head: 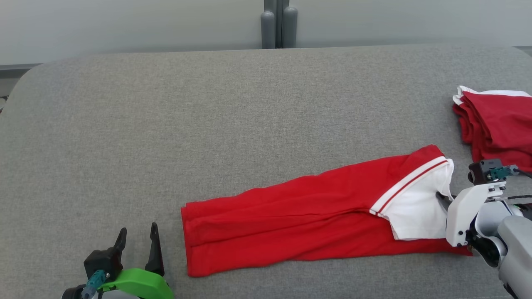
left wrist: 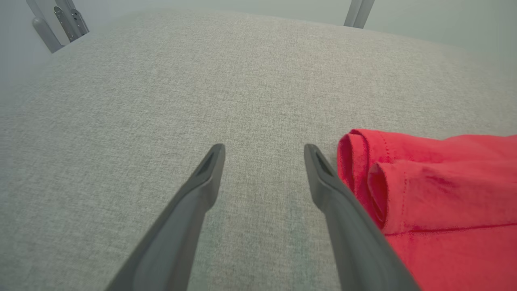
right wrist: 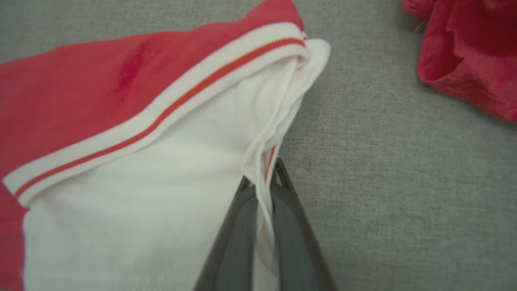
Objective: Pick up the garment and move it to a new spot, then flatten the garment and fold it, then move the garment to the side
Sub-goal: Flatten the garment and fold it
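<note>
The garment (head: pixel 291 216) is a red piece with a white, red-striped band and a white panel at one end. It lies folded into a long strip on the grey fabric surface (head: pixel 208 124), running from the near middle toward the right. The right gripper (right wrist: pixel 262 178) is pinched tight on the white edge at that right end, and a fold of white cloth runs up between its two dark fingers (right wrist: pixel 234 242). The left gripper (head: pixel 138 230) sits at the lower left with its jaws spread wide, holding nothing, just beside the strip's red hemmed end. A second red garment (head: pixel 494 124) lies bunched farther right, apart from the strip.
</note>
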Controlling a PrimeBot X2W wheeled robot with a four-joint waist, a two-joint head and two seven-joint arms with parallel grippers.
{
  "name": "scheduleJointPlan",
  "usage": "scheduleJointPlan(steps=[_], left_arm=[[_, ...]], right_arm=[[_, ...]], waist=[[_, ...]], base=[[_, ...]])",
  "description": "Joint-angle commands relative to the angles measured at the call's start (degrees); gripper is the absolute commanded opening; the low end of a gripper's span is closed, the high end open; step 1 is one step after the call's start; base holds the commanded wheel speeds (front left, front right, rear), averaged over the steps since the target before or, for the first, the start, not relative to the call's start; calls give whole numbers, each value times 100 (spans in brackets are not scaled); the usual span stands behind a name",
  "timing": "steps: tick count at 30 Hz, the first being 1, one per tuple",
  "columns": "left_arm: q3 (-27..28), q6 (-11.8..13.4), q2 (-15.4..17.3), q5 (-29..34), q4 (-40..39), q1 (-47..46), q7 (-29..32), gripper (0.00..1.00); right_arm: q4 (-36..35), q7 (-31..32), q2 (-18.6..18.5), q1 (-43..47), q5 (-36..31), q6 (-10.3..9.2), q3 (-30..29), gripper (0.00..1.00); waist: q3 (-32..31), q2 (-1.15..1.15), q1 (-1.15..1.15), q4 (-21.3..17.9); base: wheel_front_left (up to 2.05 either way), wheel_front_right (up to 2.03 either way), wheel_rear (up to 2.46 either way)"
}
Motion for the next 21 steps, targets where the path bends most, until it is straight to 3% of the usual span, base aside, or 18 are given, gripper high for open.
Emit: scheduleJointPlan(steps=[1,9,14,15,21], left_arm=[[-9,-2,24,-30,-18,-13,3,100],[-10,0,24,-26,-8,48,3,100],[-76,0,24,-45,23,42,4,100],[-122,-6,24,-80,33,26,4,100],[-259,34,24,-189,39,68,4,100]], right_arm=[[49,-103,-59,-85,-41,-19,-68,0],[-830,-84,32,-189,-84,-16,310,0],[-1789,321,43,-255,-24,-14,802,0],[-2215,526,41,-298,46,-14,1029,0],[-3245,1150,107,-412,255,-14,1718,0]], waist=[[-9,0,0,-32],[-63,0,0,-173],[-125,0,0,-164],[-143,0,0,-118],[-177,0,0,146]], base=[[0,0,0],[0,0,0],[0,0,0],[0,0,0],[0,0,0]])
